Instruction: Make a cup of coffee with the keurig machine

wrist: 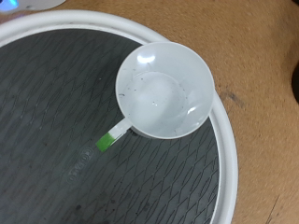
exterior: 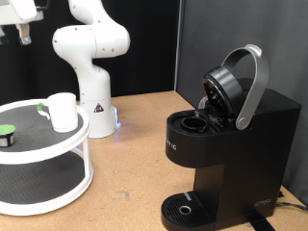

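The surface is lying brown and bare between the stand and the machine, leaving open room there. The white arm base is standing at the back of it. The keurig machine is sitting at the exterior view's right with its lid standing raised and the pod chamber showing open; pale lettering is running down its front, too small to read. A round white two-tier stand with dark mesh shelves is occupying the exterior view's left. The cup is standing upright on the upper tier, close to its rim on the machine's side; the wrist view is looking straight down into it, and it is empty. A small green-topped pod is lying on the same tier, well apart from the cup. The gripper is hanging high at the exterior view's top left, above the stand; whether its fingers are parted I cannot tell, and nothing is showing between them.
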`<state>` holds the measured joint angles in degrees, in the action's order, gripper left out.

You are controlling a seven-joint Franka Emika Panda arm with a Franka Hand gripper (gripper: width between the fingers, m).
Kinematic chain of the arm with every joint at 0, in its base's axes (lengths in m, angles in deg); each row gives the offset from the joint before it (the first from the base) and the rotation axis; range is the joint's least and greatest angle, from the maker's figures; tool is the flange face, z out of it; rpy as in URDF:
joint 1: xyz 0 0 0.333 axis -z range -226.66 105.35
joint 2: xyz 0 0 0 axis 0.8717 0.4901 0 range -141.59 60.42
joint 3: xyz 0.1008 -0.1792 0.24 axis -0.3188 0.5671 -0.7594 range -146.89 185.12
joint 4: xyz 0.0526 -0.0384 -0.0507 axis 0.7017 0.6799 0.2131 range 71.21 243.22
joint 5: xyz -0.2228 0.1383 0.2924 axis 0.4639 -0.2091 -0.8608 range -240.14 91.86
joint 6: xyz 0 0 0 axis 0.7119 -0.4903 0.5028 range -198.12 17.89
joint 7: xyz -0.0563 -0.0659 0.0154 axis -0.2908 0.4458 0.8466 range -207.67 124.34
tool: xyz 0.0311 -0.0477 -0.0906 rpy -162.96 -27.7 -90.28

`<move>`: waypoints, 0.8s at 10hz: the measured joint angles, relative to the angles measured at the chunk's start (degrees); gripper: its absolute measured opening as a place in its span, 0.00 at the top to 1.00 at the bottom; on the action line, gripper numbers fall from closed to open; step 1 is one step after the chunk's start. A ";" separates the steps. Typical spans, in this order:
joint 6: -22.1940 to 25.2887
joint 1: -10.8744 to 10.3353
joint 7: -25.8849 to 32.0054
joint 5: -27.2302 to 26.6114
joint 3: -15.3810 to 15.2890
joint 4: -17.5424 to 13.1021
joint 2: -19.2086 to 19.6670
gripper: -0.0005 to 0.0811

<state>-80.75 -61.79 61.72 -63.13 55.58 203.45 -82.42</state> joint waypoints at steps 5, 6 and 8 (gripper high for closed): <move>-9.58 -1.35 2.76 4.89 2.70 0.55 6.86 0.01; -13.39 -1.29 1.66 5.39 2.80 1.09 8.57 0.01; -14.95 -1.04 1.56 5.30 2.93 1.20 9.81 0.01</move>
<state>-95.71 -62.83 63.27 -57.83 58.51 204.66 -72.62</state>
